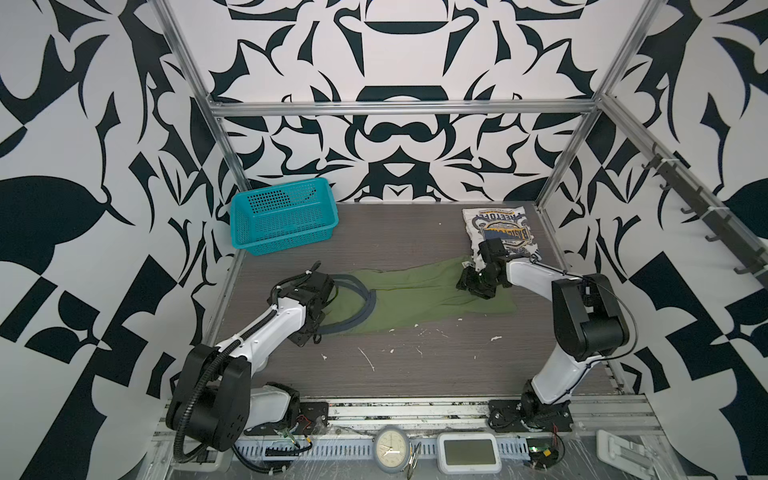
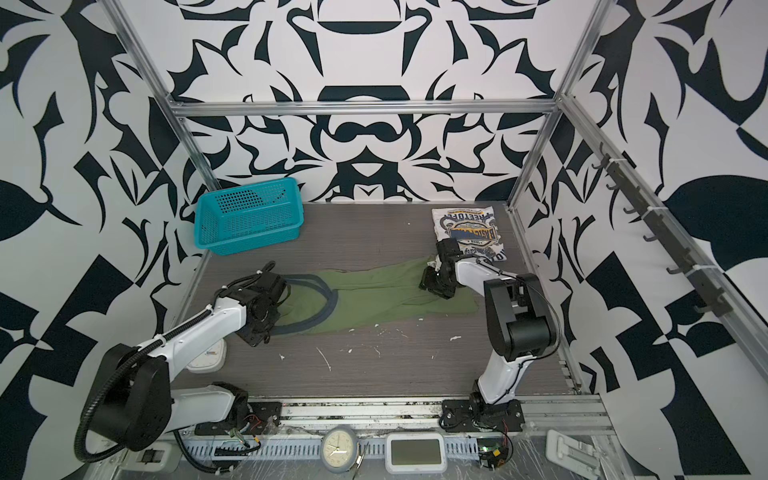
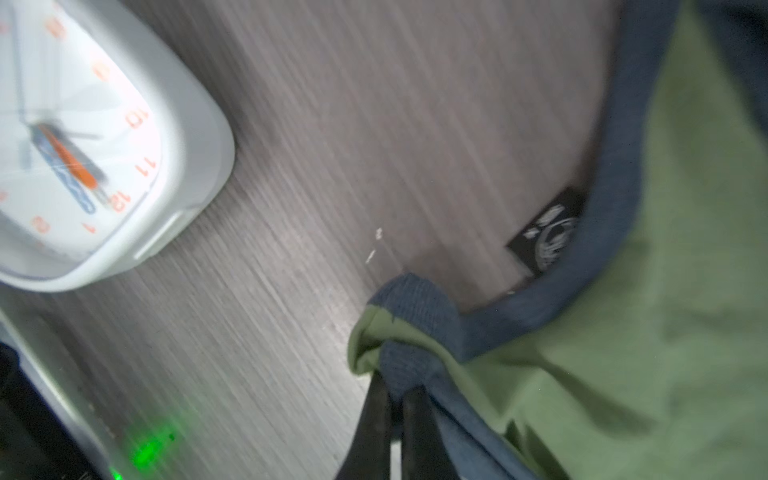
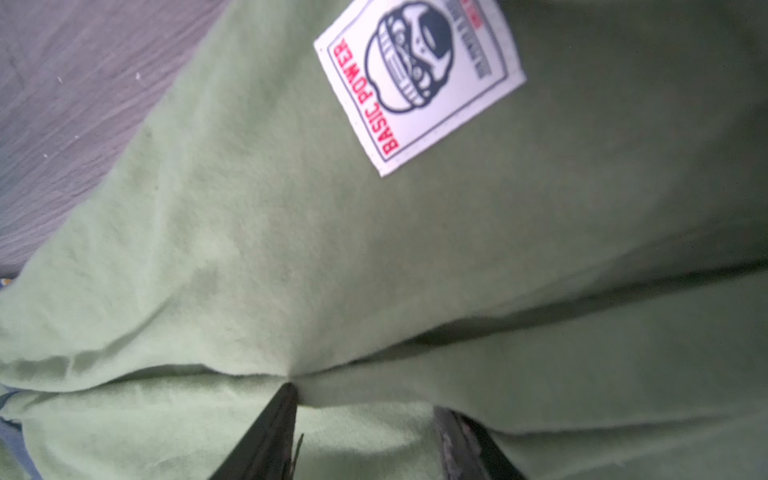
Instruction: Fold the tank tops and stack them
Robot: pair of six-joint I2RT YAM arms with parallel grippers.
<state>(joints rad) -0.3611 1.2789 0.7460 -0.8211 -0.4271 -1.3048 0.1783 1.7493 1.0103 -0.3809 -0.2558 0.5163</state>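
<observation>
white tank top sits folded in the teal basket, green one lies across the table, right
No: both top views show the white tank top folded on the table, far right, not in the teal basket; the green one lies across it.

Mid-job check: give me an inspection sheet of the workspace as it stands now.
Surface: grey wood-grain table, white flecks and scratches toward the front.
Job's things: green tank top laid out lengthwise across the middle; white tank top folded at the far right corner.
Clutter: teal basket at the far left; white square clock beside the left arm.
Grippers: left gripper shut on the green top's navy trim; right gripper jaws apart on green cloth, grip cannot be told.
Cables: black hose along the left arm; thin cable looping off the right arm.
Surroundings: patterned walls, metal frame, hook rail on the right.
</observation>
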